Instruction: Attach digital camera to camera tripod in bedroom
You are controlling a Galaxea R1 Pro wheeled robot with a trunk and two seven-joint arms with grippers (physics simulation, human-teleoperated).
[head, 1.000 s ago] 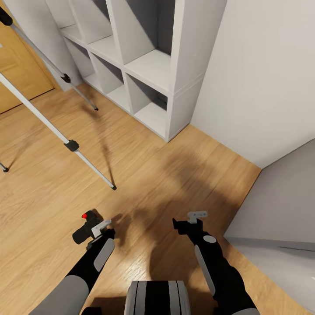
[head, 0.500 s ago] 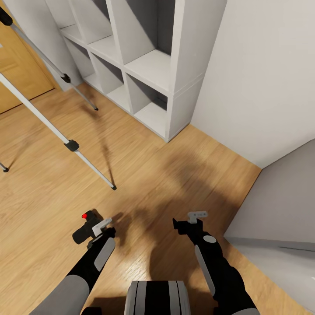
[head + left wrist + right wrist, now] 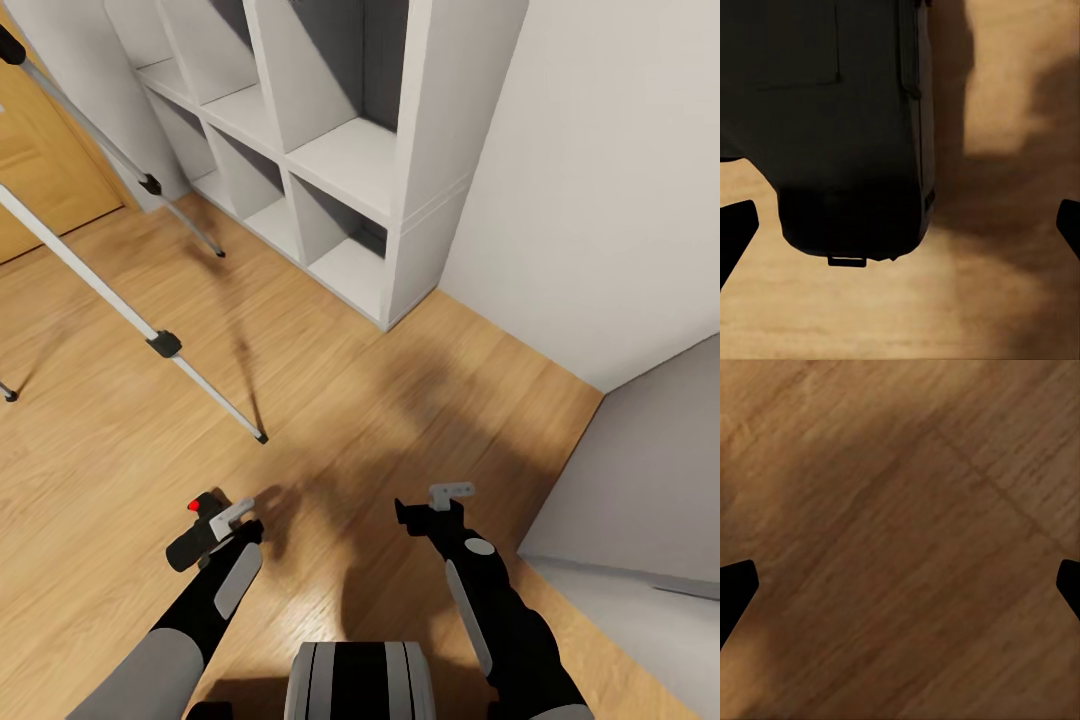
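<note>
So I was standing in the bedroom watching this thing. The left gripper (image 3: 218, 525) was open above the digital camera (image 3: 196, 527), which lay on the light wood floor (image 3: 330, 400), on the near side of the camera tripod (image 3: 165, 344). You could spot the little red button on top of the camera from above. In the left wrist view the camera's dark body (image 3: 832, 127) sat close against the lens, with the gripper's two black fingertips (image 3: 735, 232) showing well apart at the edges, so honestly I could tell it wasn't clamped, and that the camera was resting on the floor below the gripper.

The right gripper (image 3: 425, 510) hung over bare floor beside the left one, nothing in it. Its fingertips (image 3: 733, 585) sat far apart in the right wrist view, with only wood grain between them, so wide open.

The tripod stood beyond the camera: two silver legs with black joints slanted down to the floor, one foot landing not far past the camera, another foot over by the white cube shelf (image 3: 330, 150). The shelf stood past the tripod against the pale wall (image 3: 600, 200), and a wooden door (image 3: 40, 160) showed behind the tripod's legs. A grey bed (image 3: 650, 500) edge sat off on the right gripper's side.
</note>
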